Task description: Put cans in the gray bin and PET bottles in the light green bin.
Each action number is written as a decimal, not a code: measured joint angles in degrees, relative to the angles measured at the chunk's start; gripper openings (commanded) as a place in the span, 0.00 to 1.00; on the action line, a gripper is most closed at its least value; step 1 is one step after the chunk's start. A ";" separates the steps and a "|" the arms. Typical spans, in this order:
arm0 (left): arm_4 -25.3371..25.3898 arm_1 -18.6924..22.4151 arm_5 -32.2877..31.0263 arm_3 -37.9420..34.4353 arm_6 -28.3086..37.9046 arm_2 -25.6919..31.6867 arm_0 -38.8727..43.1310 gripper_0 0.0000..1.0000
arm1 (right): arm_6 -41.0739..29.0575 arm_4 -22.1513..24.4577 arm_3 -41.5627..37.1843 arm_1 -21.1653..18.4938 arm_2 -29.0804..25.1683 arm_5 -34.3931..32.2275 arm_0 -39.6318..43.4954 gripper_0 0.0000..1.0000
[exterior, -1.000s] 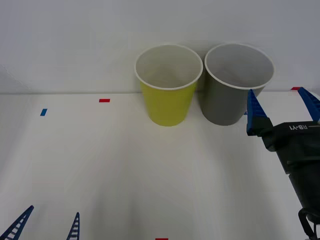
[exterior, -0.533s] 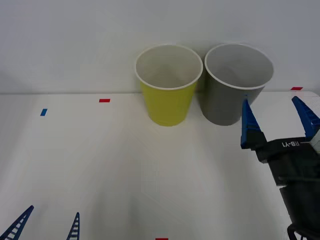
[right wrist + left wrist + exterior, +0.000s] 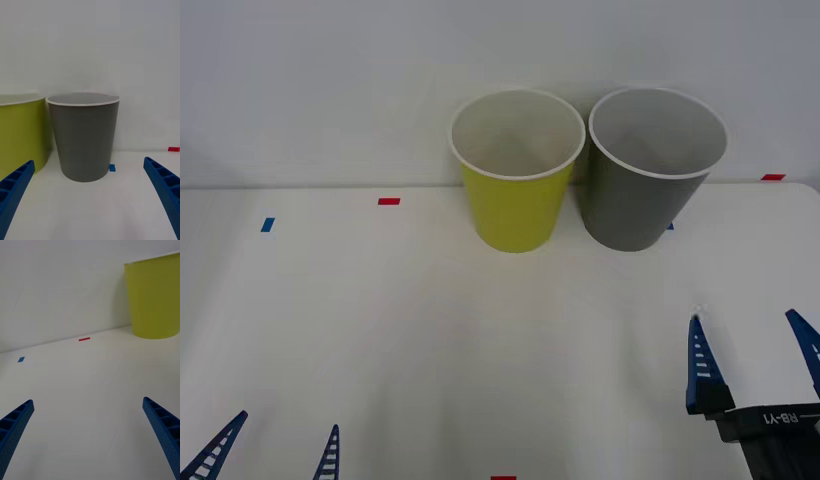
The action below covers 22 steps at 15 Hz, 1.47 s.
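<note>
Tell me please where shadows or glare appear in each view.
Front view: soft shadows on the wall behind the light green bin and gray bin, no glare. Right wrist view: faint shadow on the table under the gray bin. Left wrist view: even light, a weak shadow beside the light green bin.

we see a yellow-green bin (image 3: 517, 175) with a white rim and white inside, and a dark gray bin (image 3: 648, 170), thin white rim, gray inside. the table (image 3: 430, 340) is white, with small red and blue marks. both grippers' ribbed fingers (image 3: 700, 365) are blue.
</note>
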 measured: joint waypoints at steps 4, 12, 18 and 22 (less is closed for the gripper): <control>0.00 0.00 0.00 0.00 0.00 0.00 0.00 1.00 | 0.03 0.27 0.02 1.09 0.67 -3.35 5.78 1.00; 0.00 0.00 0.00 0.00 0.00 0.00 0.00 1.00 | -0.25 -1.53 6.90 -2.84 1.38 -14.13 12.55 1.00; 0.00 0.00 0.00 0.00 0.00 0.00 0.00 1.00 | -0.79 -2.10 9.11 -2.97 2.49 -15.56 13.17 1.00; 0.00 0.00 0.00 0.00 0.00 0.00 0.00 1.00 | -1.01 -2.13 9.19 -2.27 2.54 -15.61 13.19 1.00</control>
